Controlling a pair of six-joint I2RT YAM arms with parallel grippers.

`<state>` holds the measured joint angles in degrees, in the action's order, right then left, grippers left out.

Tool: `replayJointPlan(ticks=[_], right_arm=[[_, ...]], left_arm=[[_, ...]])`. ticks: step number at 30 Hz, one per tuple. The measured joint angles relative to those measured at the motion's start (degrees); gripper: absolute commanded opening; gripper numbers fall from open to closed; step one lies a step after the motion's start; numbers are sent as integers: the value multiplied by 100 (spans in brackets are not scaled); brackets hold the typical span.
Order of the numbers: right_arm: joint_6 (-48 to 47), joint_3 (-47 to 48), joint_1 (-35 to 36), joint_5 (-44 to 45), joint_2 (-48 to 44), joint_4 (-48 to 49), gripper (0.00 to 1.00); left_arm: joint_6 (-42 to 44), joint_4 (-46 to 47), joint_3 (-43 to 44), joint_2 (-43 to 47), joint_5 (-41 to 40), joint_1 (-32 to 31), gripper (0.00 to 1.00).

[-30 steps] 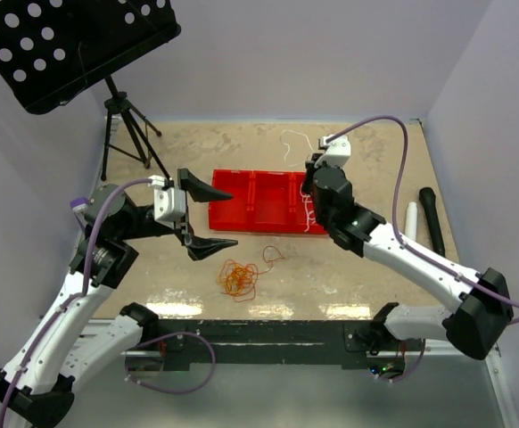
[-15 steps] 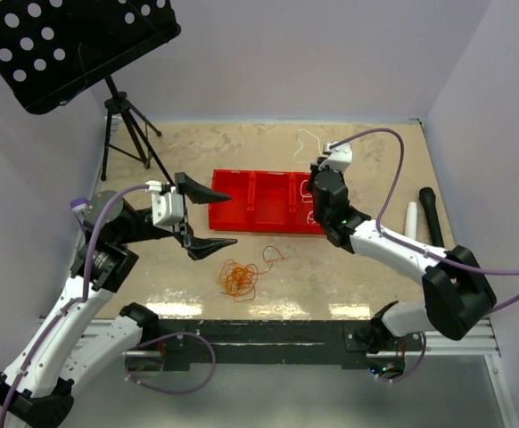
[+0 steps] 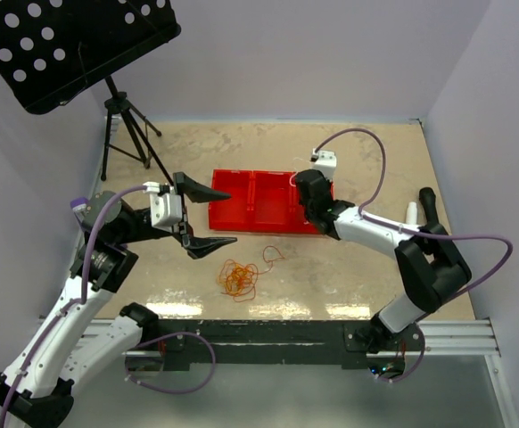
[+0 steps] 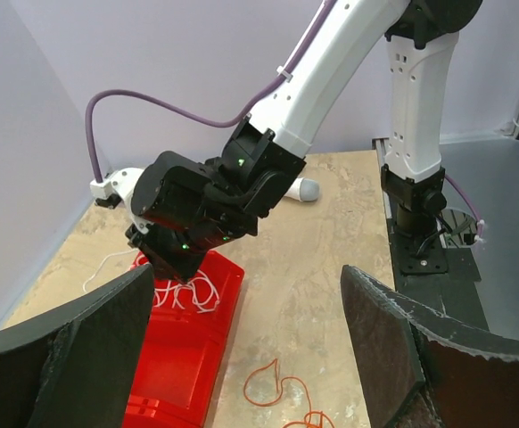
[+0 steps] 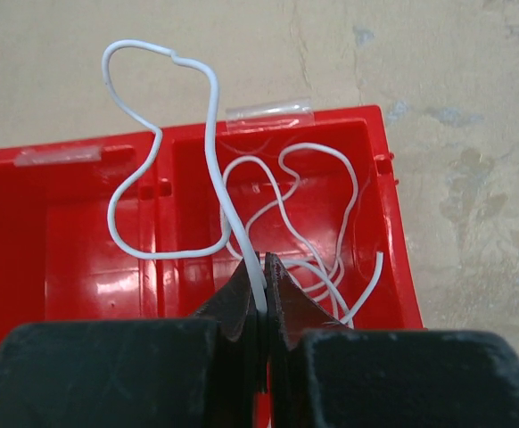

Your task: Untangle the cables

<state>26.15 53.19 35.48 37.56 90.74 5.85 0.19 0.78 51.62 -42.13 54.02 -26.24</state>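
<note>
R fingers (image 5: 238,301) pinch white cable (image 5: 213,152) over red tray (image 5: 81,267); L fingers (image 4: 72,348) gape wide, empty, nr orange cable (image 3: 238,278).

White cable (image 5: 210,134): thin, loose coils in the end compartment of the red tray (image 3: 242,192). One long loop arches over the divider & far rim, pinched betw. the closed tips of the right gripper (image 5: 261,267). Orange cable (image 3: 238,278): tight scribbly bundle on the tabletop (image 3: 375,169), in front of the tray, apart from it. Thin red-orange loop (image 3: 272,256) lies just beside the bundle; can't tell if joined.
</note>
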Motion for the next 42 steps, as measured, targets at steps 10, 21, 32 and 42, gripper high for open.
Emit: replayJointPlan(ticks=[10,21,32,42], right_arm=[[284,208,-214,-540,205,-879,0],[726,232,-664,-1519,608,-962,10],[975,350,-702,-1928,376,-1073,73],[933,907,-706,-1902,-492,-1325,41]], left_arm=[[0,39,-55,70,-2,-2,90],[-2,144,-66,96,-2,-2,90],[0,179,-94,114,-66,-2,90],[-50,264,-146,111,-70,-2,91]])
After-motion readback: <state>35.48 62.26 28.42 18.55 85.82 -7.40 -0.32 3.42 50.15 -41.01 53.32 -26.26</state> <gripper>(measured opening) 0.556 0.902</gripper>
